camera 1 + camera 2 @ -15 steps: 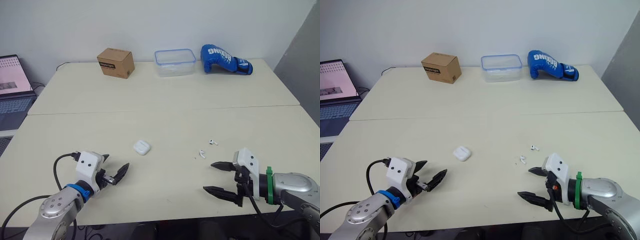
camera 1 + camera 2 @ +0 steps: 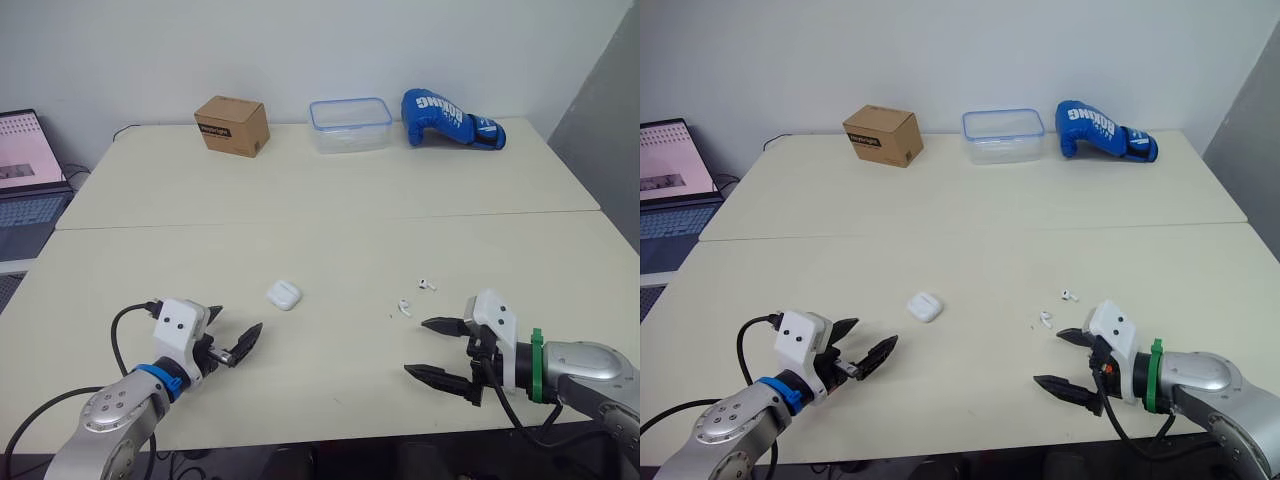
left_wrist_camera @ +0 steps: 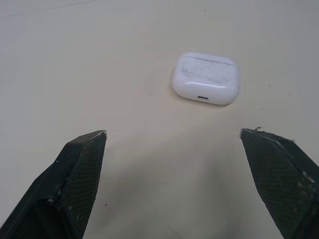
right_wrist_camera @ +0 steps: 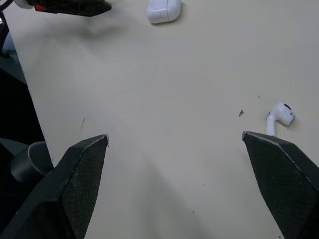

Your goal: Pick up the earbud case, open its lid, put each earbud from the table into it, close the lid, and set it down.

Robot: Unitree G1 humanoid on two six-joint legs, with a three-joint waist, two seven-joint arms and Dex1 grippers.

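The white earbud case [image 2: 284, 294] lies shut on the cream table [image 2: 330, 240], a little left of centre. Two white earbuds lie to its right, one nearer me [image 2: 404, 307] and one farther [image 2: 427, 284]. My left gripper [image 2: 232, 335] is open and empty, low over the table, short of the case and to its left; the case [image 3: 206, 78] lies ahead of its fingers. My right gripper [image 2: 417, 348] is open and empty near the front edge, just short of the nearer earbud [image 4: 279, 115].
Along the far edge stand a cardboard box [image 2: 232, 125], a clear plastic container [image 2: 349, 124] and a blue boxing glove [image 2: 450, 118]. A laptop [image 2: 25, 170] sits off the table's left side. A seam [image 2: 330, 222] crosses the table.
Both grippers have edged slightly forward over the table, still open. The case and the earbuds have not moved.
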